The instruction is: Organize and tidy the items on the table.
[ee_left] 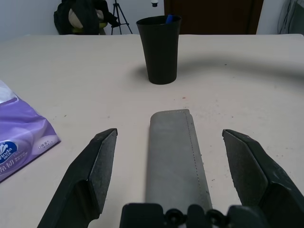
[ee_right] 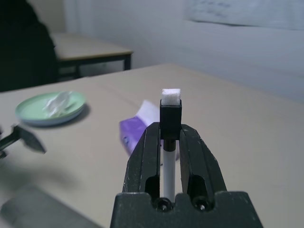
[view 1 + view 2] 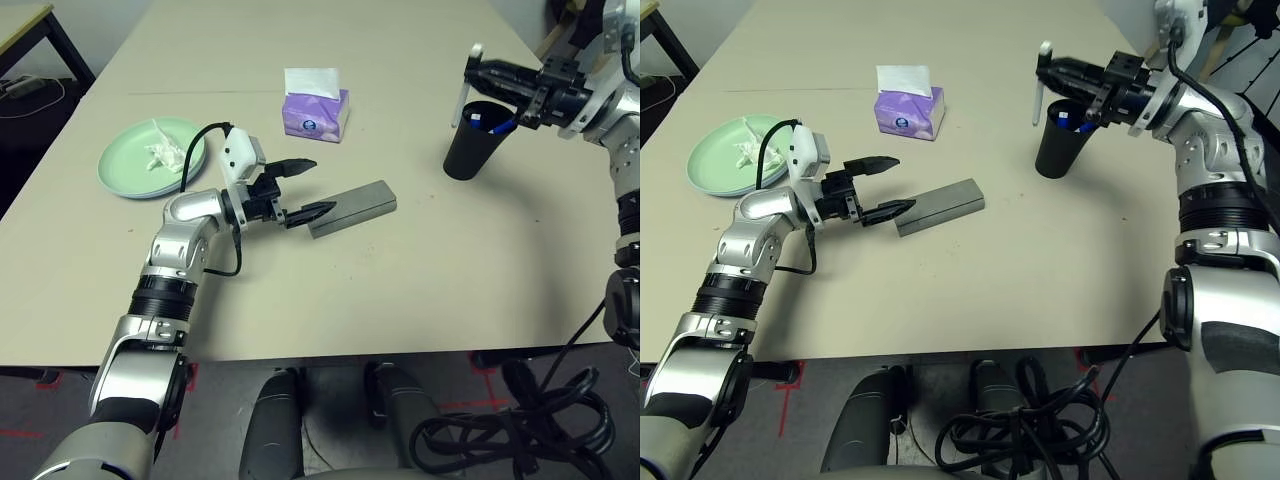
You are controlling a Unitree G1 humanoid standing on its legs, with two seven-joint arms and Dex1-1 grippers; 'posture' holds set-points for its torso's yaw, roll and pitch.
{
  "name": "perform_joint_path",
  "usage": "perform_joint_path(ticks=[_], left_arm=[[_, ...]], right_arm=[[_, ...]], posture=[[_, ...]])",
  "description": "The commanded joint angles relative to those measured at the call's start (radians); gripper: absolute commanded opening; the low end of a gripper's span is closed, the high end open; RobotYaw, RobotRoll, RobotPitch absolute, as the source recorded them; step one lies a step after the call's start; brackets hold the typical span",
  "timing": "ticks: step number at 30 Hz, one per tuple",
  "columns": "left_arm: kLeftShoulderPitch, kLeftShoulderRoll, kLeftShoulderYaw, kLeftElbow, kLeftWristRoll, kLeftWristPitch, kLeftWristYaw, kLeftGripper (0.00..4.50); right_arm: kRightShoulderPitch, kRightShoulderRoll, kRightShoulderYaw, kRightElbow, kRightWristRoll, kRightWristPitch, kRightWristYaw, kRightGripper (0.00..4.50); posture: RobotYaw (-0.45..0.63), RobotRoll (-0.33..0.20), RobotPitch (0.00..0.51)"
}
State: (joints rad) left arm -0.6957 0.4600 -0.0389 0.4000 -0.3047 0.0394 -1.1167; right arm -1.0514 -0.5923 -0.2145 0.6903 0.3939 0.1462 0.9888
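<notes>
The light beige counter (image 3: 420,290) carries the items. Near its middle, a grey oblong glasses case (image 3: 352,208) is laid flat at a slant, and its near end is straddled by the left pincer (image 3: 302,188), whose two black fingers are spread wide, one on each side of the case; in the left wrist view a gap is seen between each finger and the case, so nothing is gripped. Toward the counter's left edge, a pale green plate (image 3: 152,158) is set, with a crumpled white tissue (image 3: 163,155) lying on it. A purple tissue pack (image 3: 316,110) with a white sheet standing out of its top is placed nearer the far edge, between the plate and the black cup (image 3: 476,141). The cup stands upright toward the right edge, with something blue seen inside its rim. Just above the cup's rim, the right pincer (image 3: 472,76) is held with its fingers pressed together on a white pen (image 2: 169,142), which hangs roughly upright at the cup's left side.
</notes>
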Motion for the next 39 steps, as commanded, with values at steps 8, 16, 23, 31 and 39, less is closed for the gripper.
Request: perform_joint_path(ticks=[8, 16, 23, 31, 39], left_arm=[[-0.015, 0.011, -0.005, 0.012, 0.015, -0.007, -0.018, 4.5], [-0.018, 0.012, -0.005, 0.011, 0.018, -0.004, -0.021, 4.5], [-0.017, 0.016, -0.005, 0.005, 0.018, 0.002, -0.027, 4.5], [-0.019, 0.018, -0.007, 0.01, 0.019, 0.001, -0.028, 4.5], [-0.023, 0.013, -0.008, 0.016, 0.021, -0.002, -0.027, 4.5]], right_arm=[[0.012, 0.062, -0.047, -0.05, -0.069, 0.098, -0.456, 0.4], [0.043, 0.084, -0.011, -0.163, -0.123, 0.26, -0.644, 0.4], [0.08, 0.104, 0.003, -0.268, -0.131, 0.352, -0.681, 0.4], [0.092, 0.1, -0.003, -0.323, -0.131, 0.397, -0.691, 0.4], [0.099, 0.098, -0.006, -0.346, -0.129, 0.419, -0.696, 0.4]], posture=[[-0.01, 0.0, 0.092], [-0.01, 0.0, 0.095], [-0.01, 0.0, 0.099], [-0.02, 0.0, 0.102], [-0.02, 0.0, 0.103]])
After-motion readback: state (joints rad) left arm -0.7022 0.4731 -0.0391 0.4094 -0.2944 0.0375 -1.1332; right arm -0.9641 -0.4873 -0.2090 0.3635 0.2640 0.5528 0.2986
